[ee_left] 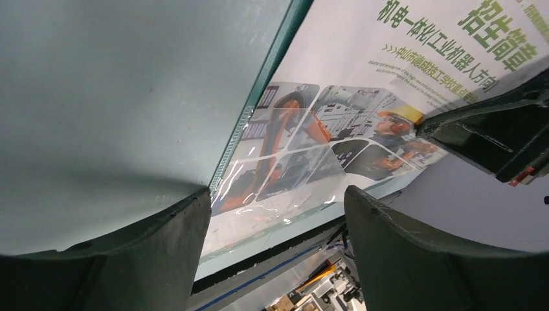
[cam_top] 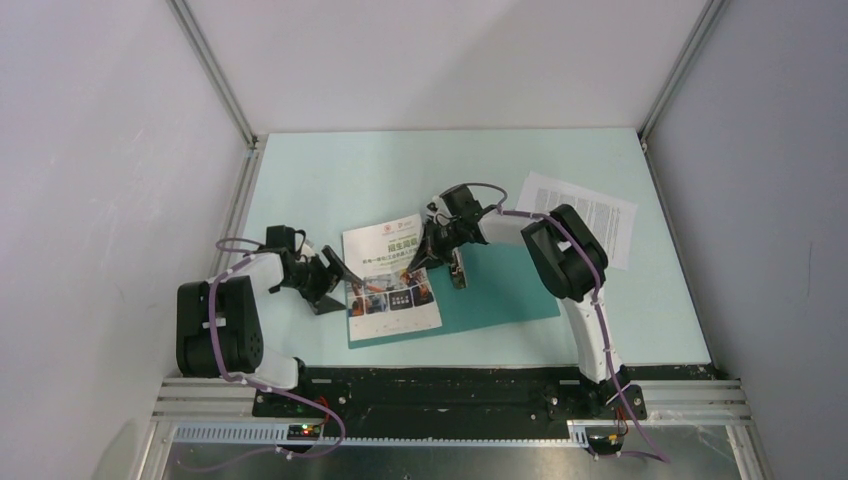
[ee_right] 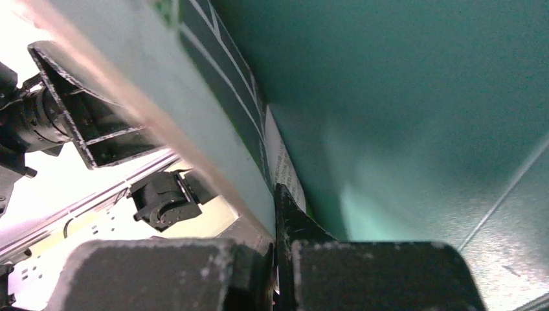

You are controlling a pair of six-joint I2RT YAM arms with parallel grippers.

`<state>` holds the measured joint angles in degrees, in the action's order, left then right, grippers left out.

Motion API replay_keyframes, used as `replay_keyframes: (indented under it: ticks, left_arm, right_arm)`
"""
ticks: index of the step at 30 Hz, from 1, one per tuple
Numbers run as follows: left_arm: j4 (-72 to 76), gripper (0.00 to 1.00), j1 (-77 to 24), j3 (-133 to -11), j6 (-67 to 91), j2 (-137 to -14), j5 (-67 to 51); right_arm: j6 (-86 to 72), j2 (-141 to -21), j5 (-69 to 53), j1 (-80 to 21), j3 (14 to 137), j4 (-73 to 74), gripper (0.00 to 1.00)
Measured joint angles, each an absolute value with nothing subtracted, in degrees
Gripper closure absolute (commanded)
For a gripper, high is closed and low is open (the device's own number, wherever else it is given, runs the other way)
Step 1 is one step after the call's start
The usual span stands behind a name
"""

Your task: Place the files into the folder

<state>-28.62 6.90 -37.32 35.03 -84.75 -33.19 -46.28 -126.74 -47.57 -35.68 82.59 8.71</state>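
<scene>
The teal folder (cam_top: 505,290) lies flat mid-table, and the brochure page (cam_top: 385,245) lies on its left part. My right gripper (cam_top: 437,250) is shut on the brochure's right edge. In the right wrist view a thin printed sheet (ee_right: 213,110) rises from between the closed fingertips of the right gripper (ee_right: 275,259), with the folder (ee_right: 401,97) behind it. My left gripper (cam_top: 335,275) stands open at the brochure's left edge, holding nothing. Its wrist view shows the glossy brochure (ee_left: 336,129) between the open left gripper's (ee_left: 278,249) fingers. The dense-text sheet (cam_top: 600,215) lies on the table at the back right.
The pale table (cam_top: 330,180) is walled by white panels on three sides. A black rail (cam_top: 450,385) with both arm bases runs along the near edge. My right forearm (cam_top: 560,250) reaches over the folder and covers part of the text sheet.
</scene>
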Motion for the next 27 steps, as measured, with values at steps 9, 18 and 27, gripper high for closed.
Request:
replay_keyframes:
  ticks: [9, 18, 27]
  left_arm:
    - [-28.47, 0.15, 6.59, -37.23, 36.25, -84.75, -33.19]
    - [-28.4, 0.15, 6.42, -37.26, 36.62, -84.75, -33.15]
    - [-28.21, 0.04, 5.39, -37.36, 37.54, -83.83, -32.51]
  right_arm:
    - [-41.17, -126.19, -46.68, -35.11, 82.08, 14.9, 1.0]
    - [-36.27, -125.95, -43.46, -35.9, 82.19, 19.51, 1.0]
    - [-33.95, -125.69, -42.92, -36.16, 82.21, 21.96, 1.0]
